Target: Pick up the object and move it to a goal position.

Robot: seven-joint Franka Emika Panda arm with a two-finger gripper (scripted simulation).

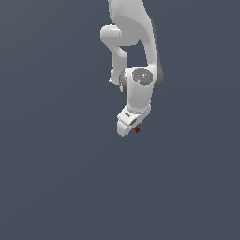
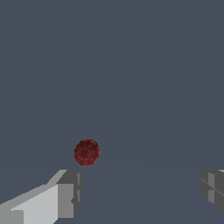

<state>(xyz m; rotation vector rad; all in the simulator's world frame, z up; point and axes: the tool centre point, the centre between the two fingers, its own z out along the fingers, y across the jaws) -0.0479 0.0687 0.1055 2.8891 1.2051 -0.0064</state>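
Note:
The object is a small dark-red ball on the flat grey surface. In the exterior view it shows as a tiny dark-red speck right beside the white hand of the arm. My gripper is open, with one fingertip close to the ball and the other fingertip far across. The ball lies just beyond the fingertips, off toward the one finger, not between the jaws. In the exterior view the gripper hangs downward and its fingers are hard to make out.
Only the plain grey-blue surface surrounds the arm. The white arm links rise above the gripper in the exterior view.

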